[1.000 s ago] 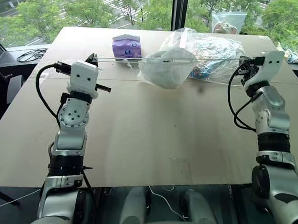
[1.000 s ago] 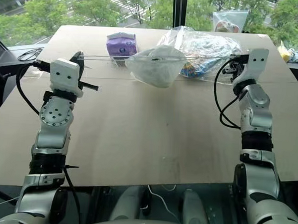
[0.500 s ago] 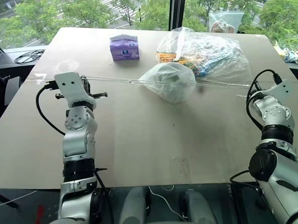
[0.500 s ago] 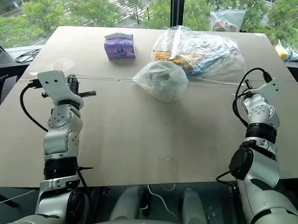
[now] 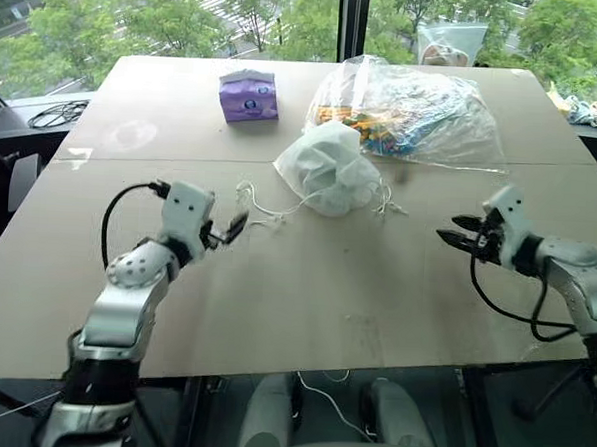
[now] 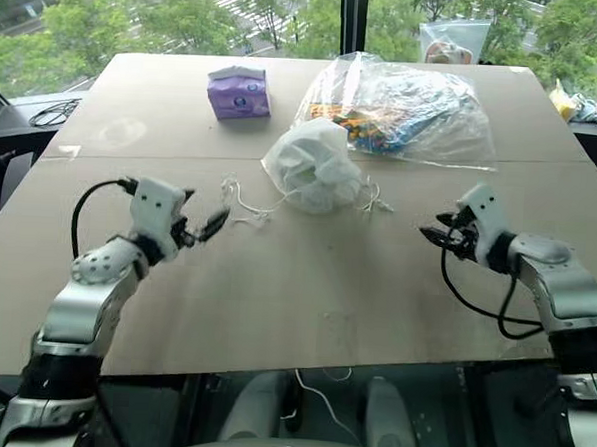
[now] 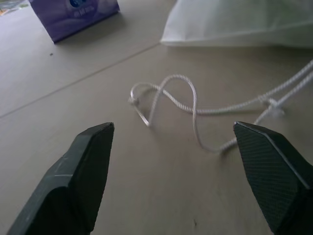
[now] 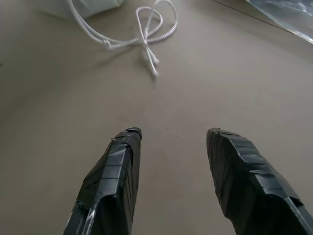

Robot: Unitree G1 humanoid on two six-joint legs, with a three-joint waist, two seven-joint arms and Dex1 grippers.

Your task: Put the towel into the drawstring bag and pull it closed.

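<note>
While both end effectors gape empty, drawstring bag (image 5: 329,169) between them, cords (image 7: 181,105) slack

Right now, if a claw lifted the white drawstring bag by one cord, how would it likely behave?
The drawstring bag would probably sag and swing: its thin fabric lies crumpled and bulging on the table. It looks light for its bulk. The cord lies in limp loops, so it would likely slip unless pinched firmly.
</note>
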